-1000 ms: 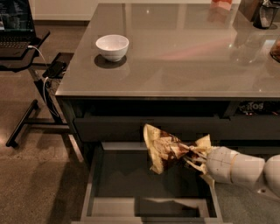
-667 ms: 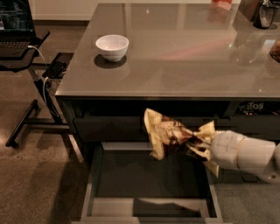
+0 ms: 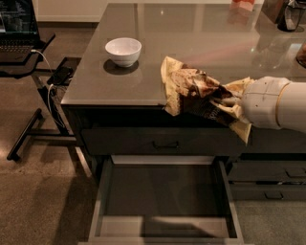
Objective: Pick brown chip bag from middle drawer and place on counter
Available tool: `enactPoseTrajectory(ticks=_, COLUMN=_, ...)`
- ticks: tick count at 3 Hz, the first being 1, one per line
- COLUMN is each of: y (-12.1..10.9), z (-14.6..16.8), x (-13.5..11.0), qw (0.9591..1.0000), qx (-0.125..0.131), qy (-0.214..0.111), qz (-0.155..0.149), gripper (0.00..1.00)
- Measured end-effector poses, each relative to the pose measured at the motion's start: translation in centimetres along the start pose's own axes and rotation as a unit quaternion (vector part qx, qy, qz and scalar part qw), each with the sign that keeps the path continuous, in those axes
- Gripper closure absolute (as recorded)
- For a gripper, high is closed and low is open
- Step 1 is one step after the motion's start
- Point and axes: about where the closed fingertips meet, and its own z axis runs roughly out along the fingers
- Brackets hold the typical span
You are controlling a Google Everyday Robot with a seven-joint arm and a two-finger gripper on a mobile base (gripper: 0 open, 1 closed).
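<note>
The brown chip bag (image 3: 196, 93), crinkly dark brown with cream-tan ends, hangs in the air at the front edge of the counter (image 3: 191, 43), above the open middle drawer (image 3: 165, 201). My gripper (image 3: 228, 102) comes in from the right on a white arm and is shut on the bag's right part; the fingers are mostly buried in the crumpled foil. The drawer is pulled out, with grey side walls and a flat dark bottom, and holds nothing visible.
A white bowl (image 3: 123, 50) stands on the counter's left part. A shut drawer with a slim bar handle (image 3: 165, 144) sits above the open one. Dark objects (image 3: 287, 14) stand at the counter's far right. A laptop stand (image 3: 24, 48) with cables is at the left.
The gripper has lifted the bag from just above the drawer up to counter-edge height. The drawer stays open.
</note>
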Motion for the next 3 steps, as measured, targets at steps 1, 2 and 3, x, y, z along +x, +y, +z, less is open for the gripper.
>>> enactPoseTrajectory(ticks=1, y=0.0, z=0.0, x=0.0, qw=1.0000, qx=0.000, qy=0.000, qz=0.000, gripper=1.00)
enactPoseTrajectory(ticks=2, y=-0.8, z=0.4, x=-0.1, qw=0.9999, qx=0.016, qy=-0.001, qz=0.002, gripper=1.00)
enactPoseTrajectory(ticks=3, y=-4.4, z=2.1, x=0.4, qw=0.9989, qx=0.046, qy=0.001, qz=-0.001, gripper=1.00)
